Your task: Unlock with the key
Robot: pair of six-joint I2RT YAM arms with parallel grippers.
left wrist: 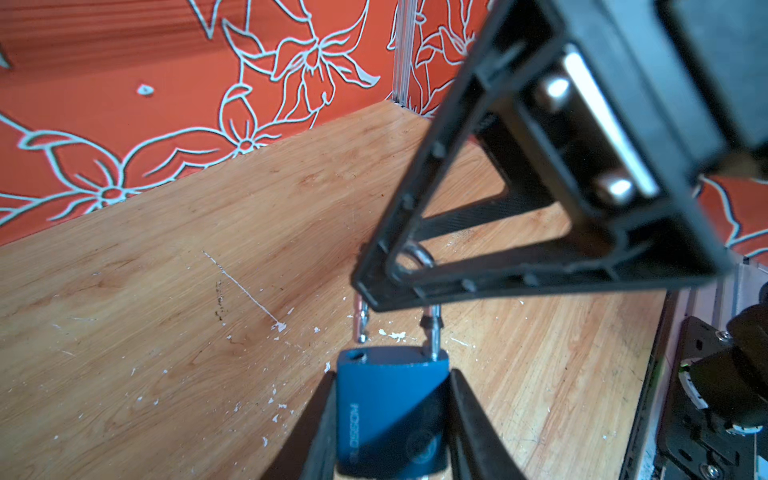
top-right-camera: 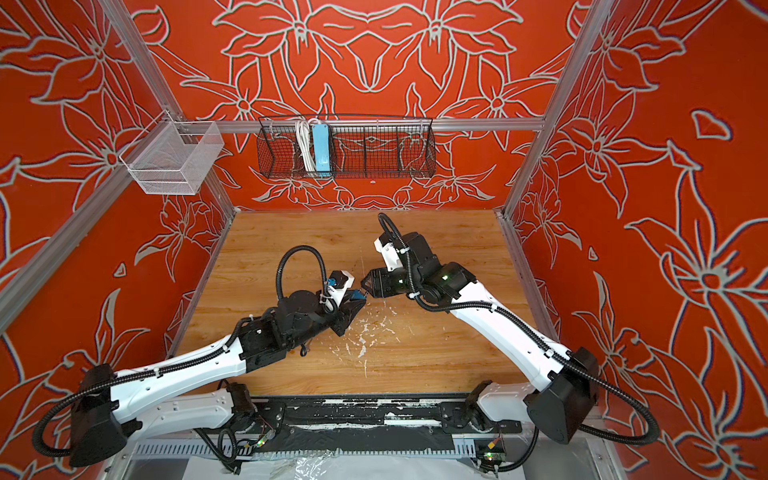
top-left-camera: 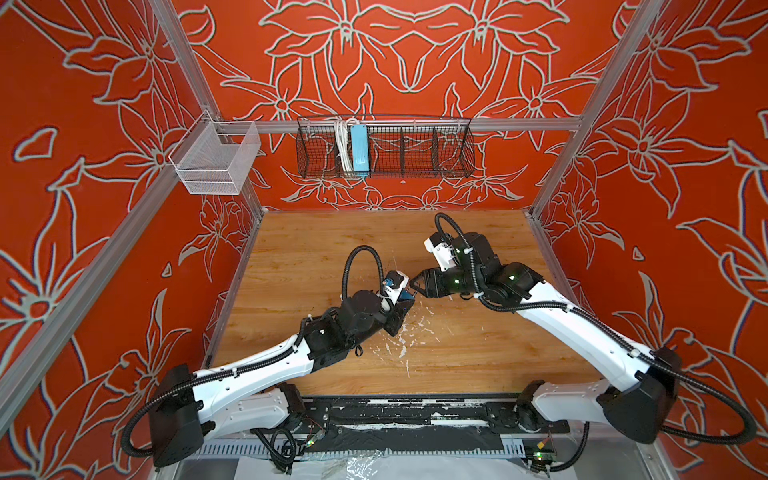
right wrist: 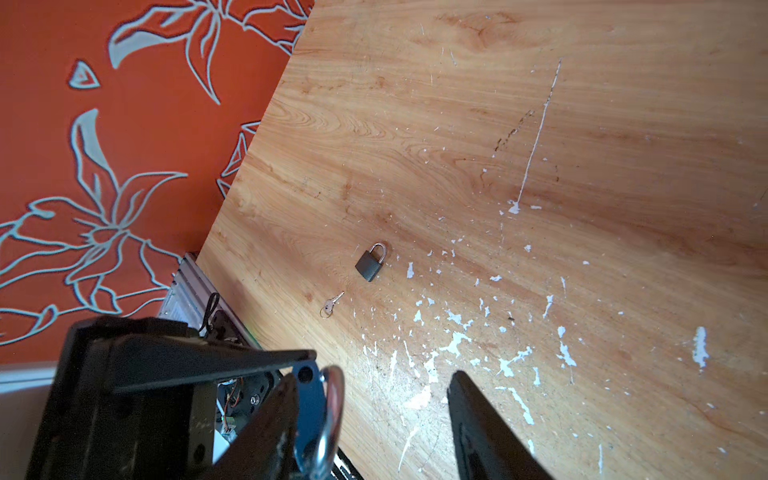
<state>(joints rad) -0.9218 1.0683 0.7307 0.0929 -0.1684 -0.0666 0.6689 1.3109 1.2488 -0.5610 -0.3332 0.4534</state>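
My left gripper: fingers pinch blue padlock by body sides, over table. Shackle: one leg seated in body, free leg stands clear of its hole. My right gripper: fingers spread, one fingertip against shackle loop, other well apart from it; nothing gripped. Both top views: grippers tip to tip near table middle. On table, right wrist view: grey padlock lies flat, shackle looks closed. Key with ring lies near grey padlock, not touching.
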